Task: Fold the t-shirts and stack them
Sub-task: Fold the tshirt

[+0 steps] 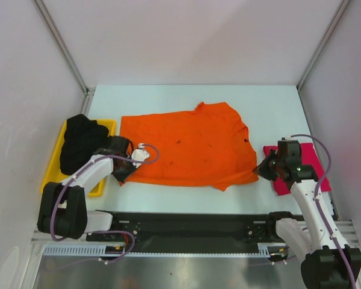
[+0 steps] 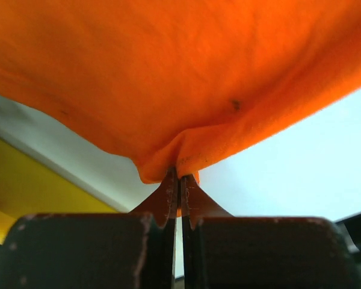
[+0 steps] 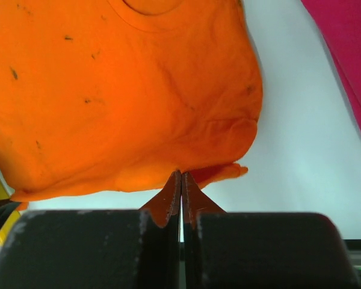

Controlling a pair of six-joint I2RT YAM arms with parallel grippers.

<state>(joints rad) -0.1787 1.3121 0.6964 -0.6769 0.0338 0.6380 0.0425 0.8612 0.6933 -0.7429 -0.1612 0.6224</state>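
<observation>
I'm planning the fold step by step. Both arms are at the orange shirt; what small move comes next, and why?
Probably lift both corners slightly together: the left fingers pinch the orange shirt at its near hem, the right fingers seem shut on its near corner, and it lies flat.

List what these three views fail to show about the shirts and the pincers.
Black t-shirt, top view: bunched on the yellow tray; the left arm covers its near-right part.
Magenta t-shirt, top view: the right arm covers its middle; the right wrist view crops it at the frame edge.
Right pincer, right wrist view: shut at the orange t-shirt hem; its own tips hide whether cloth is caught.
</observation>
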